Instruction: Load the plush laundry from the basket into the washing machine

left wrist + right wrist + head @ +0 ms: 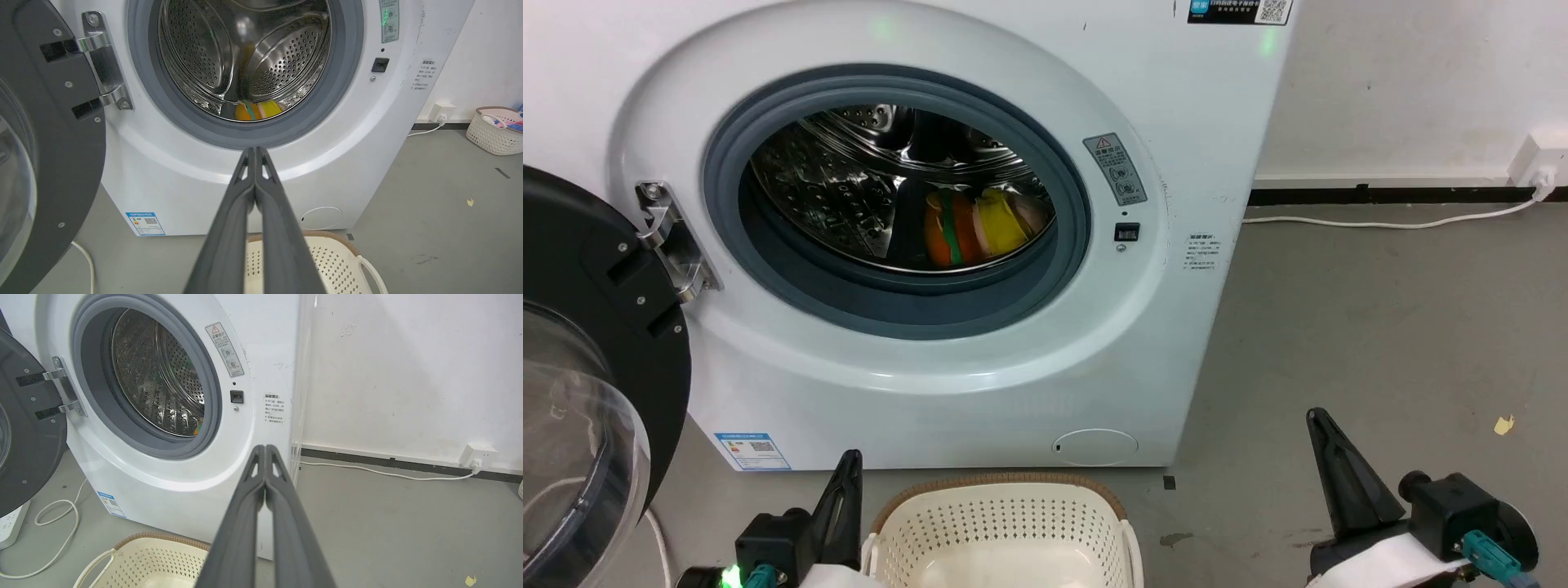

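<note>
Head view: the plush laundry [976,229] lies far inside the washing machine [947,392], its door [605,327] open at left; the basket [1005,523] stands near. Left wrist view: left pincer [255,152] pressed together. Right wrist view: right pincer [265,448] pressed together too.

left tool [851,461] closed, right tool [1317,420] closed

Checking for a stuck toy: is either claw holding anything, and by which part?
Nothing is held: left claw and right claw are shut, empty; the plush laundry lies in the drum.
</note>
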Robot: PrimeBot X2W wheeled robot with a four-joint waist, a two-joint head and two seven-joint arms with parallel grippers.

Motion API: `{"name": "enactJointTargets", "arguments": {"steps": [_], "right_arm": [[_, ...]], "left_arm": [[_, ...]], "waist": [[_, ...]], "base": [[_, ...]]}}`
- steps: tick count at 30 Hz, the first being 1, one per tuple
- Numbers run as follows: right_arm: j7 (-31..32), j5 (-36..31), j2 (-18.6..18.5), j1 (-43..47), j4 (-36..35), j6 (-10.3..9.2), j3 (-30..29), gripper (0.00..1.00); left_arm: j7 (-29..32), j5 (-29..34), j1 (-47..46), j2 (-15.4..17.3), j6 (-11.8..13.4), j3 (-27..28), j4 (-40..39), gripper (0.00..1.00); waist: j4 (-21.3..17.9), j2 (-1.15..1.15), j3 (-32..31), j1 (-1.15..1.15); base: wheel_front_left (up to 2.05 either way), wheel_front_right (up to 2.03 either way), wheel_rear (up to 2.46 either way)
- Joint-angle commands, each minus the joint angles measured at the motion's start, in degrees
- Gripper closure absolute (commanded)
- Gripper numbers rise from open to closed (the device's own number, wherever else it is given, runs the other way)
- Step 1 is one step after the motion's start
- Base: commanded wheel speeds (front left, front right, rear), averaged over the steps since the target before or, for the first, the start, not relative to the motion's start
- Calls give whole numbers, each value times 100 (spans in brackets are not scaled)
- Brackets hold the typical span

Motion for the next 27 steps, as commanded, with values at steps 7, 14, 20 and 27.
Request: {"name": "enactJointTargets", "arguments": {"steps": [7,14,20,27], "right_arm": [[82,-65,0,-63,-48,1,-28,100],[164,-96,0,-74,-61,2,-49,100],[235,-123,0,-82,-73,2,-67,100],[317,-154,0,-93,-87,2,-89,100]], "left_arm": [[95,81,-107,-20,26,34,-75,100],[177,135,-129,-37,30,61,-124,100],[247,182,-148,-52,33,84,-166,100],[329,236,-171,-69,37,111,-216,100]], "waist": [[-8,0,3,0],[-17,0,6,0],[-25,0,9,0],[-34,0,12,0]], "base": [[0,0,0],[0,0,0],[0,0,0],[0,0,0]]}}
